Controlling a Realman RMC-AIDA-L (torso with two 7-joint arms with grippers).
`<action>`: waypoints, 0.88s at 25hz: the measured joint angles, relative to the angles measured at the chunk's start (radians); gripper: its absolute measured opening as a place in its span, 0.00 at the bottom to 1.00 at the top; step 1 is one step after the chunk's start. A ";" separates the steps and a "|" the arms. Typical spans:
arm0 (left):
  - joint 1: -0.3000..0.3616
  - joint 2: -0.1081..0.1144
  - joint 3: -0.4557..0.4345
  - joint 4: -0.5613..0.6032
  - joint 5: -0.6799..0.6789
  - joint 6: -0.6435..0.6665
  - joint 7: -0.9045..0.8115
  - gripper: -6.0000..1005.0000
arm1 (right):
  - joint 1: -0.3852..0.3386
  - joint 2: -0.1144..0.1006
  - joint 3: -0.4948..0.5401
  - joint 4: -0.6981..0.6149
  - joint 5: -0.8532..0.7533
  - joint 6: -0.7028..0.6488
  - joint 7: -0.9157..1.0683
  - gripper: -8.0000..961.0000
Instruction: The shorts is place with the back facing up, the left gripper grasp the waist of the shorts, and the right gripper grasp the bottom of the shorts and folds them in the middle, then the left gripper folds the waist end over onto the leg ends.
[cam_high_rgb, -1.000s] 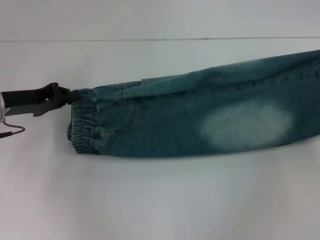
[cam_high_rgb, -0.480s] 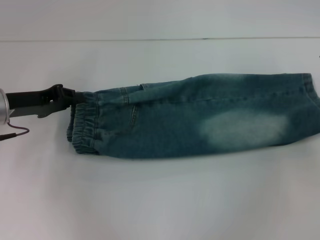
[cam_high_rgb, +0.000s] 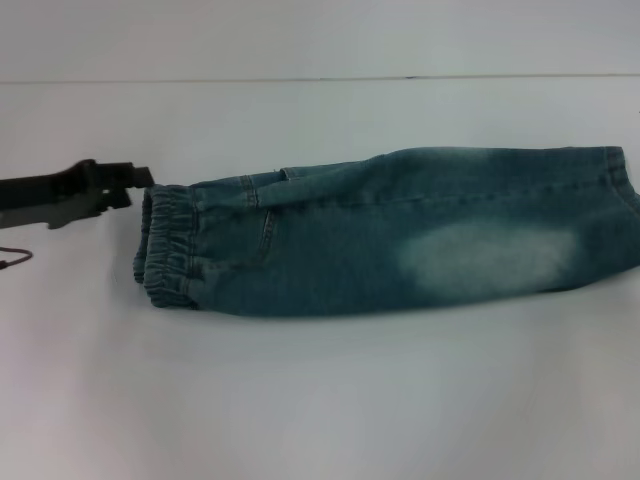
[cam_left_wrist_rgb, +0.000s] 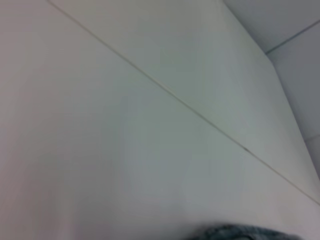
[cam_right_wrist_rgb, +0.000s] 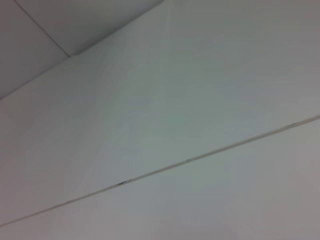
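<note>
Left gripper (cam_high_rgb: 138, 178) is at the edge of the waist (cam_high_rgb: 165, 245), seemingly still touching.

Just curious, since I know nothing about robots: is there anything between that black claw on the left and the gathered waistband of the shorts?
Nothing: the head view shows the upper tip of the left claw still touching the waistband.

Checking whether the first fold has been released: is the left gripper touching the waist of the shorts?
Touching. In the head view the left gripper still has its upper finger tip on the top edge of the waist of the shorts.
</note>
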 joint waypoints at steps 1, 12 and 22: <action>0.007 0.000 -0.004 0.016 0.000 -0.002 -0.002 0.39 | -0.003 -0.001 0.002 -0.001 0.000 -0.003 -0.001 0.63; 0.040 0.028 -0.065 0.122 -0.008 0.144 0.014 0.69 | -0.085 -0.010 0.094 -0.049 0.106 -0.168 -0.105 0.98; 0.011 0.040 -0.062 0.151 -0.012 0.369 0.031 0.90 | -0.207 -0.022 0.107 -0.072 0.265 -0.441 -0.195 0.98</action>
